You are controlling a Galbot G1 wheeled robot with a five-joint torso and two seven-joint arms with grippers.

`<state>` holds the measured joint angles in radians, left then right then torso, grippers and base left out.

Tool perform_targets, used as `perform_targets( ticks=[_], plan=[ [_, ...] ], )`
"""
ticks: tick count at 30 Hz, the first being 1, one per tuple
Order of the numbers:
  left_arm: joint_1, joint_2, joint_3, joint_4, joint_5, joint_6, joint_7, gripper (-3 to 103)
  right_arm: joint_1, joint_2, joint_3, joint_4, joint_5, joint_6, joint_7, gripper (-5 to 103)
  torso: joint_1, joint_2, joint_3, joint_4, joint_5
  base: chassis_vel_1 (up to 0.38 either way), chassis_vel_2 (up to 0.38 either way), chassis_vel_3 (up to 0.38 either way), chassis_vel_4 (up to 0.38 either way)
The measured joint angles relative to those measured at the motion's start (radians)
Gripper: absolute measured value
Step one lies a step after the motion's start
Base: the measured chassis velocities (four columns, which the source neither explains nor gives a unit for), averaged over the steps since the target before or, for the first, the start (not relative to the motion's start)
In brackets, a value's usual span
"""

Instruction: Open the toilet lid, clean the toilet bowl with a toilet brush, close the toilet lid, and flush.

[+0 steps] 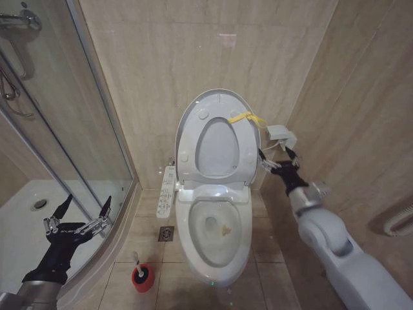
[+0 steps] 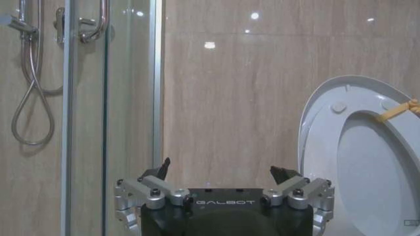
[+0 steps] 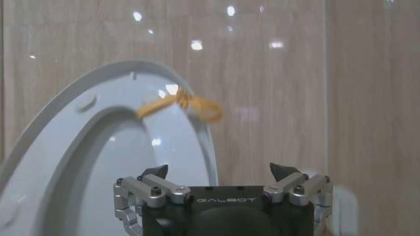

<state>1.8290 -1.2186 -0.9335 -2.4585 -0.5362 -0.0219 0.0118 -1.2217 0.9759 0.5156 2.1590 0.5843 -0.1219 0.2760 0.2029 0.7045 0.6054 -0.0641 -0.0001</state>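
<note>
At the far left, beside the glass shower enclosure (image 1: 64, 129), the left gripper (image 1: 85, 205) hangs in the air with its fingers released, spread wide and holding nothing. On the floor tiles between it and the toilet, the toilet brush (image 1: 137, 261) stands in its red holder (image 1: 142, 276). The toilet bowl (image 1: 216, 236) sits in the middle, uncovered. The toilet lid (image 1: 193, 116) stands upright against the wall, with its yellow strap (image 1: 246, 117) at the top. Just right of the lid, the right gripper (image 1: 270, 158) is raised, its fingers released and empty.
</note>
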Motion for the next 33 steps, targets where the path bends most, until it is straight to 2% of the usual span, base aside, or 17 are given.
perform_targets(
  ticks=[1, 2, 6, 7, 10, 11, 14, 15, 16, 18, 24, 33],
  plan=[
    [0.000, 0.000, 0.000, 0.000, 0.000, 0.000, 0.000, 100, -0.069, 0.027, 0.016, 0.035, -0.015, 0.004, 0.005, 100, 0.000, 0.000, 0.000, -0.0003, 0.0001, 0.000, 0.000, 0.000, 0.000],
    [0.000, 0.000, 0.000, 0.000, 0.000, 0.000, 0.000, 100, -0.069, 0.027, 0.016, 0.035, -0.015, 0.004, 0.005, 100, 0.000, 0.000, 0.000, -0.0003, 0.0001, 0.000, 0.000, 0.000, 0.000],
    [0.000, 0.000, 0.000, 0.000, 0.000, 0.000, 0.000, 100, -0.243, 0.137, 0.068, 0.147, -0.084, 0.023, 0.015, 100, 0.000, 0.000, 0.000, -0.0003, -0.0001, 0.000, 0.000, 0.000, 0.000],
    [0.000, 0.000, 0.000, 0.000, 0.000, 0.000, 0.000, 100, -0.243, 0.137, 0.068, 0.147, -0.084, 0.023, 0.015, 100, 0.000, 0.000, 0.000, -0.0003, -0.0001, 0.000, 0.000, 0.000, 0.000],
    [0.000, 0.000, 0.000, 0.000, 0.000, 0.000, 0.000, 100, -0.362, 0.239, 0.109, 0.208, -0.160, 0.050, 0.014, 100, 0.000, 0.000, 0.000, 0.0000, -0.0002, 0.000, 0.000, 0.000, 0.000],
    [0.000, 0.000, 0.000, 0.000, 0.000, 0.000, 0.000, 100, -0.362, 0.239, 0.109, 0.208, -0.160, 0.050, 0.014, 100, 0.000, 0.000, 0.000, 0.0000, -0.0002, 0.000, 0.000, 0.000, 0.000],
    [0.000, 0.000, 0.000, 0.000, 0.000, 0.000, 0.000, 100, -0.460, 0.327, 0.128, 0.200, -0.272, 0.129, -0.004, 100, 0.000, 0.000, 0.000, 0.0000, -0.0003, 0.000, 0.000, 0.000, 0.000],
    [0.000, 0.000, 0.000, 0.000, 0.000, 0.000, 0.000, 100, -0.493, 0.361, 0.131, 0.174, -0.325, 0.178, -0.021, 100, 0.000, 0.000, 0.000, -0.0003, -0.0002, 0.000, 0.000, 0.000, 0.000],
    [0.000, 0.000, 0.000, 0.000, 0.000, 0.000, 0.000, 100, -0.493, 0.361, 0.131, 0.174, -0.325, 0.178, -0.021, 100, 0.000, 0.000, 0.000, -0.0003, -0.0002, 0.000, 0.000, 0.000, 0.000],
    [0.000, 0.000, 0.000, 0.000, 0.000, 0.000, 0.000, 100, -0.522, 0.405, 0.136, 0.100, -0.413, 0.259, -0.053, 100, 0.000, 0.000, 0.000, -0.0002, 0.0000, 0.000, 0.000, 0.000, 0.000],
    [0.000, 0.000, 0.000, 0.000, 0.000, 0.000, 0.000, 100, -0.540, 0.425, 0.134, 0.004, -0.419, 0.311, -0.074, 100, 0.000, 0.000, 0.000, 0.0003, 0.0001, 0.000, 0.000, 0.000, 0.000],
    [0.000, 0.000, 0.000, 0.000, 0.000, 0.000, 0.000, 100, -0.567, 0.424, 0.162, 0.045, -0.363, 0.325, -0.114, 100, 0.000, 0.000, 0.000, 0.0000, 0.0000, 0.000, 0.000, 0.000, 0.000]
  ],
)
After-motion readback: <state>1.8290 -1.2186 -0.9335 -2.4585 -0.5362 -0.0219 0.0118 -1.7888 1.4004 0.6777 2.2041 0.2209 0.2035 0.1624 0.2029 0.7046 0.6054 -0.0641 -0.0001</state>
